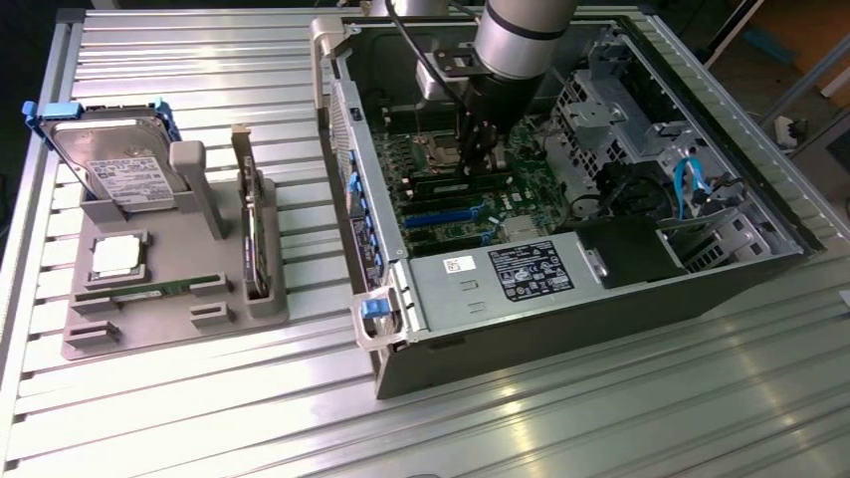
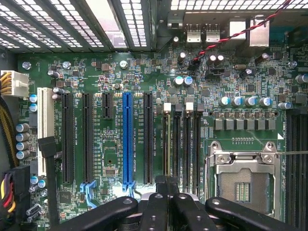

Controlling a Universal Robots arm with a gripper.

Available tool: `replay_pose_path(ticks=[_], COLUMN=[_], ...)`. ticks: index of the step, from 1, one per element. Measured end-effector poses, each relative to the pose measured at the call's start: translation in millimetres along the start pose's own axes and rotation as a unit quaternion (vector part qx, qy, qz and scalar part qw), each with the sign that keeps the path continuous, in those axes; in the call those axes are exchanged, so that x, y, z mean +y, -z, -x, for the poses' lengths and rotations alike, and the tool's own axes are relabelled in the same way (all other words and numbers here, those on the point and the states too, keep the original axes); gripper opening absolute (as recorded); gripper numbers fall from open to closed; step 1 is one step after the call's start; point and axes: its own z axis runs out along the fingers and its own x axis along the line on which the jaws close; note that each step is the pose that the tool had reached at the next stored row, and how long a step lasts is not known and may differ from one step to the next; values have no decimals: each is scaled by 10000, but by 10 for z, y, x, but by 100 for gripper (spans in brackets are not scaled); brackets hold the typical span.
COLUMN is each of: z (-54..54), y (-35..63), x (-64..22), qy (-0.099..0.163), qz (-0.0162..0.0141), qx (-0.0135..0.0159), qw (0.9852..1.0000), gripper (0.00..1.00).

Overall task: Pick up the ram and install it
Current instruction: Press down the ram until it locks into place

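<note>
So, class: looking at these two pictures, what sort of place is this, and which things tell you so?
Probably a robotics lab or test bench for computer assembly. A robot arm's gripper reaches into an open PC case above its motherboard, and a grey holder on the slatted metal table presents spare parts.

Nothing printed can be read with certainty. A black label (image 1: 531, 271) with white print lies on the grey power supply cover (image 1: 472, 289) in the computer case (image 1: 743, 269), its words too small to make out, and just beside it is a small white sticker (image 1: 456, 265). The hard drive (image 1: 126, 169) carries a white label, also illegible. White lettering beside the blue slot (image 2: 127, 139) on the motherboard (image 2: 120, 72) cannot be read.
</note>
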Motion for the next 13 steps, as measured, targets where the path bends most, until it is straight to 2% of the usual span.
replay_pose_path(ticks=[13], z=[0], y=[-11], x=[0], qy=[0], qz=[0], qx=[-1], qw=[10000], gripper=[11])
